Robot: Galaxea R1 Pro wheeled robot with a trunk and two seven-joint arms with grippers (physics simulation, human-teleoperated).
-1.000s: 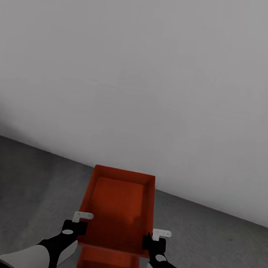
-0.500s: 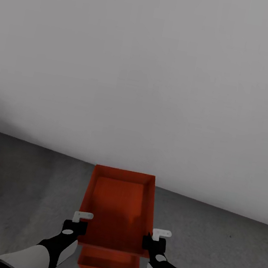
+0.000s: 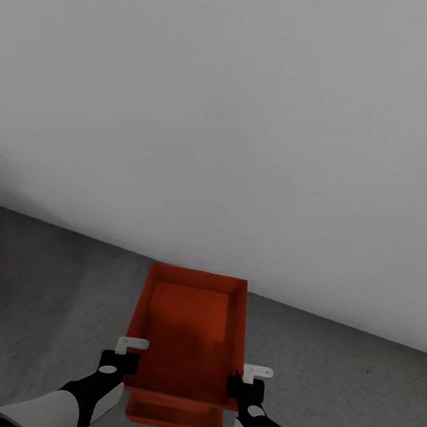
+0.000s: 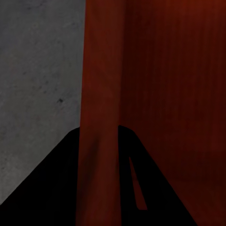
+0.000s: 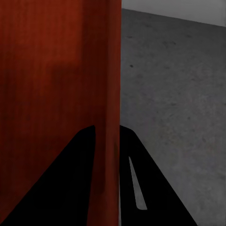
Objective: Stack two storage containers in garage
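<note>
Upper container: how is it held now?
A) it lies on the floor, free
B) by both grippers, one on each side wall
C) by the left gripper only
B: the left gripper and right gripper each clamp a side wall of the upper container, above the lower one.

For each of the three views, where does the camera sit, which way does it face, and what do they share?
Head: atop the robot, facing down at the held orange-red rectangular bin, the second bin below, grey floor, white wall; both forearms show.
Left wrist: along the left gripper, dark fingers straddling the bin's wall.
Right wrist: the same at the right gripper.
Shared: the held bin, floor.
</note>
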